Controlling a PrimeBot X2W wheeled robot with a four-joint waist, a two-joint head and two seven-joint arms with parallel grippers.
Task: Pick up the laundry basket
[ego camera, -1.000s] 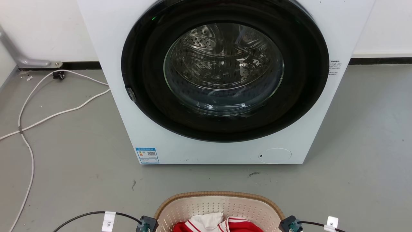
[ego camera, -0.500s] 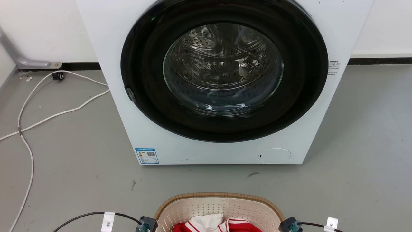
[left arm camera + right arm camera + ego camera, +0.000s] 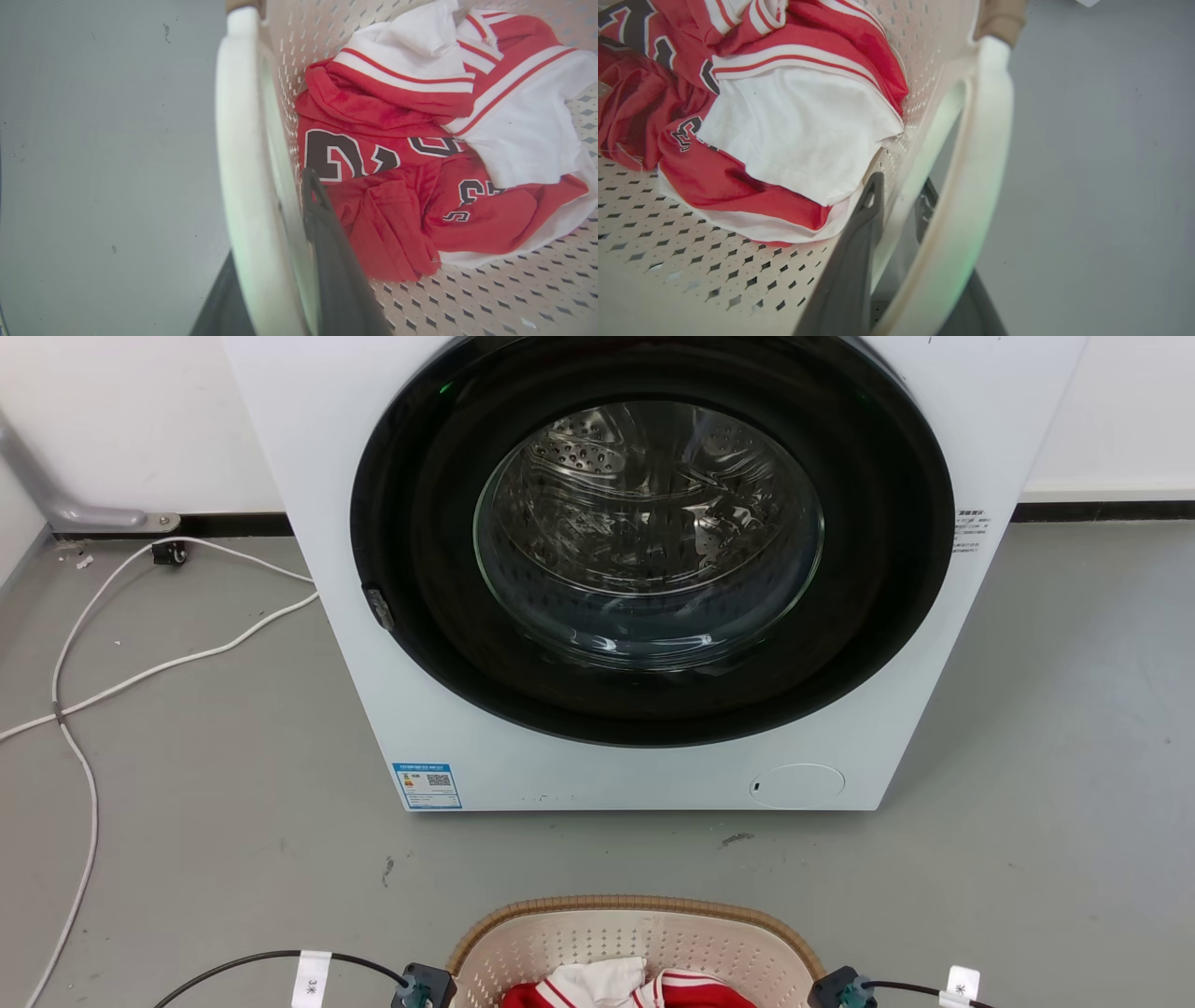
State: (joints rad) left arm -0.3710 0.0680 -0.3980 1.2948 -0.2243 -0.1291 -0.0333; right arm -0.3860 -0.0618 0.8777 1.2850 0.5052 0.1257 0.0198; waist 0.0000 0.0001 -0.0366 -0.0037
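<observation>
1. Laundry basket (image 3: 635, 933) is sitting between the two claws, with the washing machine (image 3: 420, 747) standing well beyond them.
2. The left claw (image 3: 275, 196) is clenching the basket's white handle (image 3: 243, 140), one finger (image 3: 327, 242) inside, one outside.
3. The right claw (image 3: 901, 186) is gripping the basket likewise at the opposite handle (image 3: 976, 177).
4. Red-and-white clothes (image 3: 373, 210) are lying just beside both inner fingers.

The cream perforated laundry basket (image 3: 560, 943), brown-rimmed with white side handles (image 3: 243, 163), is upright, holding crumpled red-and-white clothing (image 3: 397, 186).
</observation>
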